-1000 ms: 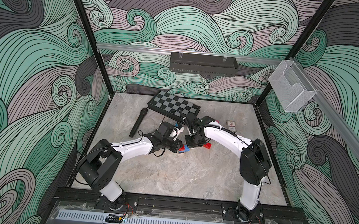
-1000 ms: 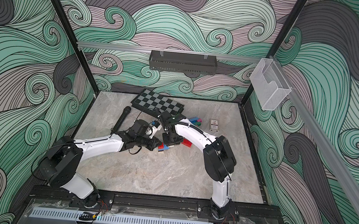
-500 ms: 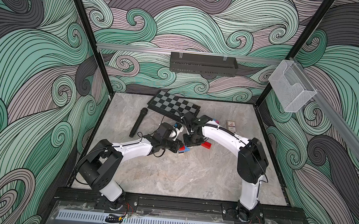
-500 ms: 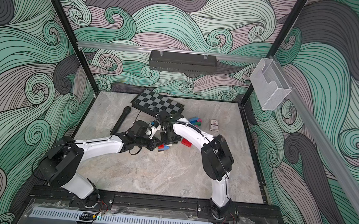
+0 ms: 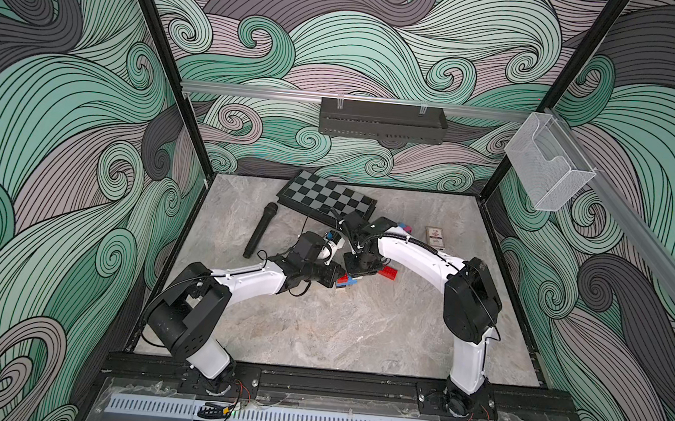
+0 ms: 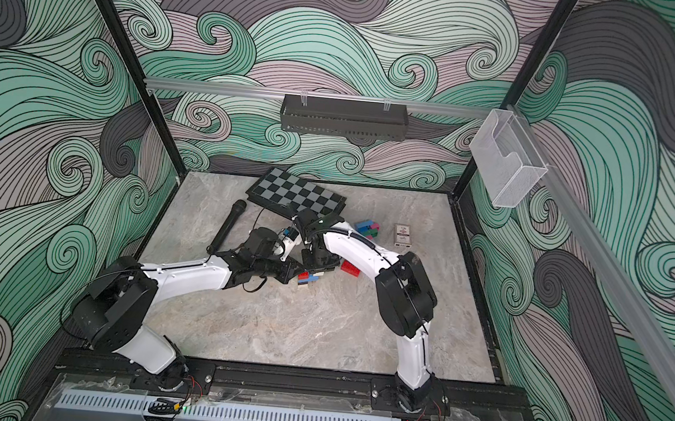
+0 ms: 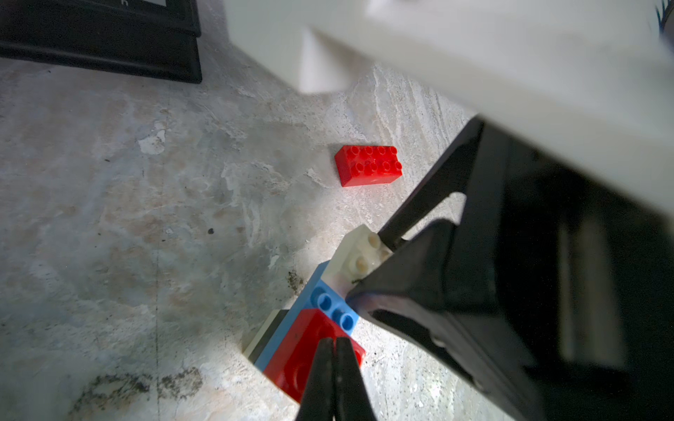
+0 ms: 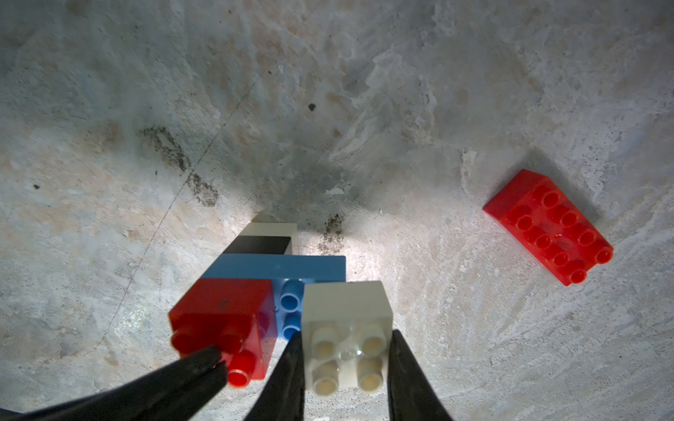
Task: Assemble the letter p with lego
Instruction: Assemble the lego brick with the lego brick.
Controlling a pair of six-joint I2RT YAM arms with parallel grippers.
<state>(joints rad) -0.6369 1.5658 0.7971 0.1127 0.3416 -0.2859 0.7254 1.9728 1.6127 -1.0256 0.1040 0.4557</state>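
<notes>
While the left gripper, pressed together, touches the red brick, the right gripper pinches the cream brick.

Grey marble-look table carries: checkered board, black mic, card box, loose red brick, coloured brick cluster at back, and brick stack mid-table.

Your left arm and right arm reach inward, hands almost meeting; your left hand is pinched closed, your right hand clamps a cream brick.
</notes>
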